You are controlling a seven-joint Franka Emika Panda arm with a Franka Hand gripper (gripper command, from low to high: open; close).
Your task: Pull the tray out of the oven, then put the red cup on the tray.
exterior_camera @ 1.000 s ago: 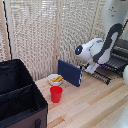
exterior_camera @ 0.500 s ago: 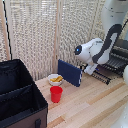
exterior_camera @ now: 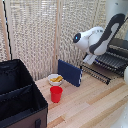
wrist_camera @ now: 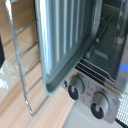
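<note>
The red cup (exterior_camera: 56, 93) stands upright on the wooden table, apart from the arm. The oven (exterior_camera: 119, 50) sits at the exterior view's right, and its two knobs (wrist_camera: 76, 89) show close up in the wrist view. The ribbed grey tray (exterior_camera: 104, 62) sticks out of the oven's front opening. In the wrist view the tray (wrist_camera: 67, 40) fills the upper middle of the picture. My gripper (exterior_camera: 89, 58) is close to the tray's outer edge. Its fingers are open, and they do not hold the tray.
A white bowl with yellow food (exterior_camera: 55, 79) sits just behind the cup. An upright navy board (exterior_camera: 69, 72) stands between the bowl and the oven. A big black bin (exterior_camera: 20, 99) fills the exterior view's left. A thin wire frame (wrist_camera: 21, 60) juts out under the tray.
</note>
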